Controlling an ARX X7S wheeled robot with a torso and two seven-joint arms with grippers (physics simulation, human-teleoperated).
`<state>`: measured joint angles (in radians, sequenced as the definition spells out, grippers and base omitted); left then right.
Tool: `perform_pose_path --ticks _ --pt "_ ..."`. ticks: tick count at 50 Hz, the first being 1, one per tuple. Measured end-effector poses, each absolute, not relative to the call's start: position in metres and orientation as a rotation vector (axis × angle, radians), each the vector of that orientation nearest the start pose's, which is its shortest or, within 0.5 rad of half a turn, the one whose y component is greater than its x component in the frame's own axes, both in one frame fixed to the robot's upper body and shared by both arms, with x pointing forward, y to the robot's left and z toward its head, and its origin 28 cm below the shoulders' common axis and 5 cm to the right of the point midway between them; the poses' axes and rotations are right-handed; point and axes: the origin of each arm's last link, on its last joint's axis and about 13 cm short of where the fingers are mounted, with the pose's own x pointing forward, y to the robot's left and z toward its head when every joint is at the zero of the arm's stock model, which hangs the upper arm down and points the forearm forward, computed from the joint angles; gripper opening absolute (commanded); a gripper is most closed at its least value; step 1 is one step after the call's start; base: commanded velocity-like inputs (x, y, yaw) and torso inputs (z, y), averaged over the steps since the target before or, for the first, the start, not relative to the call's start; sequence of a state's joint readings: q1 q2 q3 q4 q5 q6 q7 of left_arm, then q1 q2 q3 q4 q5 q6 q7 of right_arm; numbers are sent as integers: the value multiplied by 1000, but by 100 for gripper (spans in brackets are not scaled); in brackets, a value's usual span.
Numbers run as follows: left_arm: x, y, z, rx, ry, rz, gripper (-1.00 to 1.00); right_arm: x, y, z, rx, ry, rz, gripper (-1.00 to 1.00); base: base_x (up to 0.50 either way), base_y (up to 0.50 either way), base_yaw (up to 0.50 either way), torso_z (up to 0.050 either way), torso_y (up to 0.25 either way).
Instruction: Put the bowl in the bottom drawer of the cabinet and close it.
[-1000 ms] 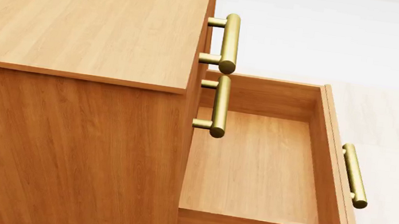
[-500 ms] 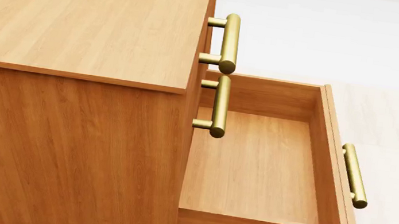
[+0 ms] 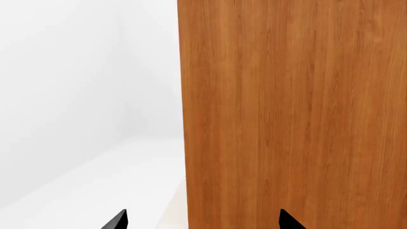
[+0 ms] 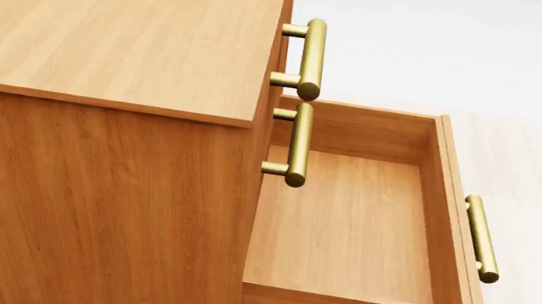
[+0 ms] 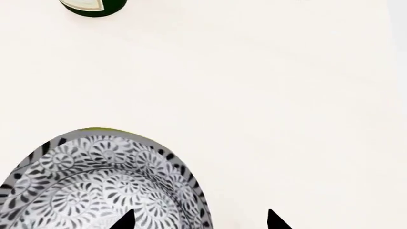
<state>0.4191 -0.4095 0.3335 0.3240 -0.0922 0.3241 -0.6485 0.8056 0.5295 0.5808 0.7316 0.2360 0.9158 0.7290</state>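
Your head view: the cabinet (image 4: 99, 98) with its bottom drawer (image 4: 344, 232) pulled out, nothing inside; your left gripper (image 3: 202, 220) faces the cabinet's side panel, tips spread wide; your right gripper (image 5: 198, 220) hangs parted over the bowl (image 5: 95, 186) on a pale surface, one fingertip (image 5: 124, 220) inside its rim; dark green object (image 5: 94, 6) well apart.

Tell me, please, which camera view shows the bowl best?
The right wrist view: the patterned bowl fills its lower part, close to the right tool, though cut off by the picture's edge. The head view shows only the cabinet and the open bottom drawer, no bowl; the left wrist view shows only a cabinet wall.
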Motion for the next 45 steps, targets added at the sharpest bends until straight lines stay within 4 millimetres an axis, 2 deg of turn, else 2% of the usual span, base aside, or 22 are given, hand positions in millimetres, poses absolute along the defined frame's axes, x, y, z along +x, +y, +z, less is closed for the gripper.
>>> perform_pose_path --ticks 5,6,13,28,36,45 --pt "102 213 28 45 -158 181 100 287 -323 99 334 761 -1235 100 0 0 0 0 0" --pt "102 213 28 45 -158 181 100 286 -323 99 334 758 -1232 -100 0 0 0 0 0" --pt "102 213 28 45 -158 181 100 286 -321 99 327 720 -1213 -100 0 0 0 0 0" --pt "102 213 28 44 -158 181 100 293 -311 109 279 511 -1133 -100 0 0 0 0 0" --pt "102 213 28 44 -158 181 100 297 -304 122 223 408 -1086 -100 0 0 0 0 0" --pt "102 213 28 44 -159 181 100 304 -296 145 163 306 -1038 -100 0 0 0 0 0"
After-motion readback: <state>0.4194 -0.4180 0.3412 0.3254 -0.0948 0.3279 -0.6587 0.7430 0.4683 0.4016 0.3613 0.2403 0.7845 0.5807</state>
